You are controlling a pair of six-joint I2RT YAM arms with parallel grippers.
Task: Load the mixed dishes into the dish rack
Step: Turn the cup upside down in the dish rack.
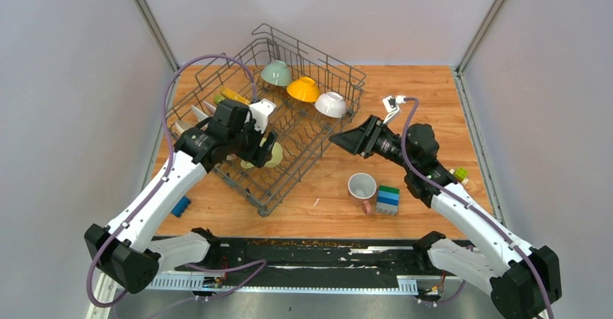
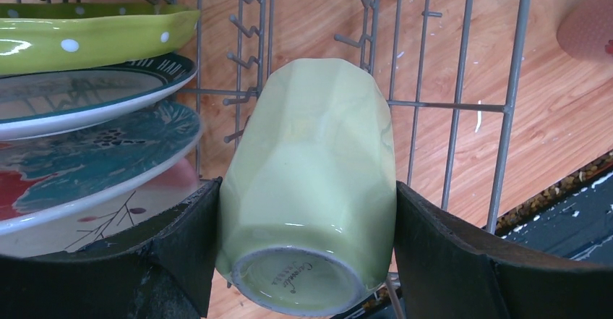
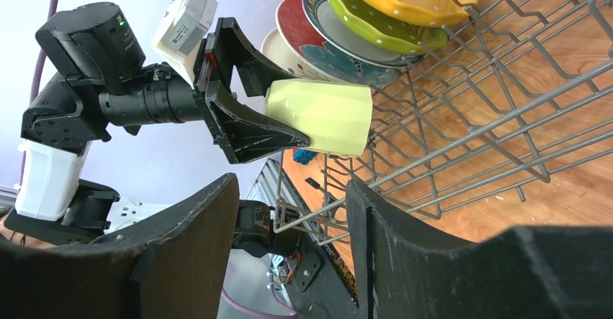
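My left gripper (image 1: 256, 147) is shut on the pale yellow mug (image 1: 273, 157), over the near part of the dish rack (image 1: 318, 53). In the left wrist view both pads press the sides of the mug (image 2: 311, 181), base towards the camera, above the rack's wires (image 2: 455, 105). Beside it, several plates (image 2: 72, 40) stand on edge in the rack. The right wrist view shows the mug (image 3: 322, 116) held tilted, mouth down, above the tines. My right gripper (image 1: 343, 139) hovers open and empty just right of the rack, its jaws (image 3: 293, 225) facing the rack's edge.
Pale green (image 1: 276, 72), orange (image 1: 303, 88) and white (image 1: 331, 104) bowls sit upturned along the rack's far side. A white pink-handled mug (image 1: 362, 188) stands on the wooden table beside stacked green-blue blocks (image 1: 388, 199). A small blue piece (image 1: 180, 206) lies left of the rack.
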